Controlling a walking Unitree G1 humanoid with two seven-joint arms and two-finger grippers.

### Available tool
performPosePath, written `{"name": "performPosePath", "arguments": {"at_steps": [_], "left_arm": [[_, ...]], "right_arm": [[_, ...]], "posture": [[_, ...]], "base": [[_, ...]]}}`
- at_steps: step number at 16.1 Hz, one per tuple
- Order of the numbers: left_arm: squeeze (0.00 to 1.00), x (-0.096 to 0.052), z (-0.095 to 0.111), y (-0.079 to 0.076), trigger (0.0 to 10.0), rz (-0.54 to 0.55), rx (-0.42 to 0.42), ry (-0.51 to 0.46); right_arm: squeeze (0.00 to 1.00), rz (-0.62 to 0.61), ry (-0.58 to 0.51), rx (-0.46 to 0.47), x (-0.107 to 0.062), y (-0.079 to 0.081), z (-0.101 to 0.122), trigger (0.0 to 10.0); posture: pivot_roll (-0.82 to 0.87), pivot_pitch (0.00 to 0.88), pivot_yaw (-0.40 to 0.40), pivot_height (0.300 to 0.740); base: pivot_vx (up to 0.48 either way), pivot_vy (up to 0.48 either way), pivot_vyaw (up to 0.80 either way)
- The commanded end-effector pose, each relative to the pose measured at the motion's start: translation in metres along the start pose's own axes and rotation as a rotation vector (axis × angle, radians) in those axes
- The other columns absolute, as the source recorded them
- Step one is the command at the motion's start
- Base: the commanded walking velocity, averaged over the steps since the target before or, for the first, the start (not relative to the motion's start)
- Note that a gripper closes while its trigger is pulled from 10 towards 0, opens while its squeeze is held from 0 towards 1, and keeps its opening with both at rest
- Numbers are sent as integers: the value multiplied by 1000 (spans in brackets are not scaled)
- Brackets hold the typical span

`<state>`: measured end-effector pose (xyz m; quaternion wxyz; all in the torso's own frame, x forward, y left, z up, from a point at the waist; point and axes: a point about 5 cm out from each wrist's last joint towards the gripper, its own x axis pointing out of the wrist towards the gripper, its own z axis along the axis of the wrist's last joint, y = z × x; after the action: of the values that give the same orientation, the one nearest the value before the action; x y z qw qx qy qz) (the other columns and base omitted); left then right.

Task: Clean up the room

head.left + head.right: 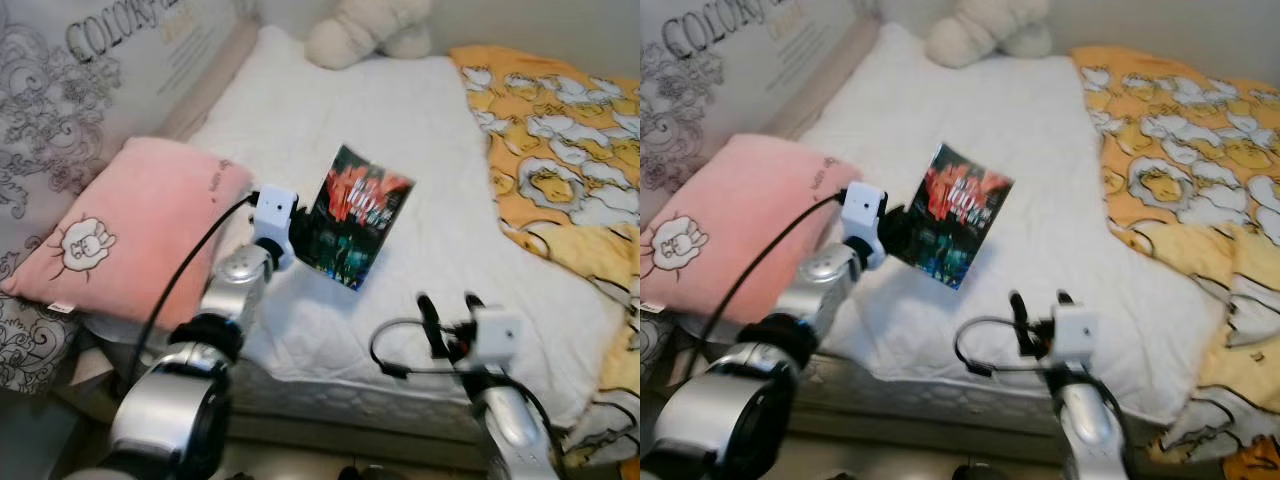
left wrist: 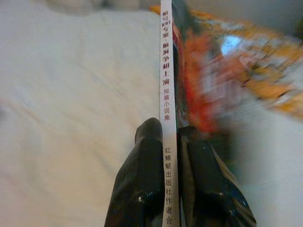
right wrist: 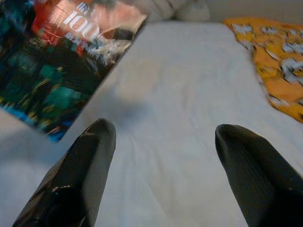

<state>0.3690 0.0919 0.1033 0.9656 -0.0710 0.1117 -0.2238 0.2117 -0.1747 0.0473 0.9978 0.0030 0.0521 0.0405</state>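
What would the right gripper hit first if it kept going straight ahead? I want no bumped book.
Likely the white mattress: the open right gripper points across bare bed, with the book off to one side. Depth is hard to judge.

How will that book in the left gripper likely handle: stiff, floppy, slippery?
The book looks thin, so probably light. The left gripper pinches it at the spine, and the cover stays flat, so it seems fairly stiff. Its glossy cover may slip.

Pink pillow (image 1: pixel 140 230); orange-white blanket (image 1: pixel 560 150); red-teal book (image 1: pixel 355 215).
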Motion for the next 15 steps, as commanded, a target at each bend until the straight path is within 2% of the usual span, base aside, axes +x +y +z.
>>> {"name": "performPosePath", "arguments": {"at_steps": [1,2,3,4,5,6,7,9,10,11,12,13,15], "left_arm": [[0,5,8,-4,10000,-35,-186,-17],[0,5,0,-6,10000,-40,-262,15],[0,2,-21,-8,10000,7,-328,92],[0,0,-28,-8,10000,30,-336,117],[0,-7,-35,9,10000,163,-294,127],[0,-13,-30,28,10000,248,-291,93],[0,-16,-25,36,10000,263,-272,74],[0,-24,-19,55,10000,271,-83,104],[0,-30,-6,72,10000,314,-4,84],[0,-32,-1,76,10000,318,9,72],[0,-33,8,81,10000,312,76,66],[0,-34,12,83,10000,310,177,89],[0,-33,12,83,10000,285,243,123]], "right_arm": [[0,8,-16,2,0,-4,8,10000],[0,15,-3,-8,-5,-7,8,10000],[0,36,28,-35,-18,-14,9,10000],[0,45,40,-45,-23,-16,9,10000],[0,62,60,-64,-32,-19,11,10000],[0,70,71,-74,-38,-20,13,10000],[0,72,74,-76,-41,-22,14,10000],[0,116,54,-5,-42,-14,21,10000],[0,159,26,23,-39,-6,27,10000],[0,159,27,18,-38,-5,27,10000],[0,159,42,14,-38,-4,24,10000],[0,162,56,17,-39,-3,22,10000],[0,165,74,28,-41,-1,18,10000]], "posture": [[-36,0,-55,740],[-63,0,-75,740],[-109,24,-115,740],[-115,28,-122,740],[-147,39,-148,740],[-155,38,-154,740],[-157,36,-157,740],[-146,25,-157,740],[-135,21,-153,740],[-135,21,-153,740],[-120,24,-149,740],[-116,27,-145,740],[-107,34,-136,740]], "base": [[0,0,0],[0,0,0],[0,0,0],[0,0,0],[0,0,0],[0,0,0],[0,0,0],[0,0,0],[0,0,0],[0,0,0],[0,0,0],[0,0,0],[0,0,0]]}}
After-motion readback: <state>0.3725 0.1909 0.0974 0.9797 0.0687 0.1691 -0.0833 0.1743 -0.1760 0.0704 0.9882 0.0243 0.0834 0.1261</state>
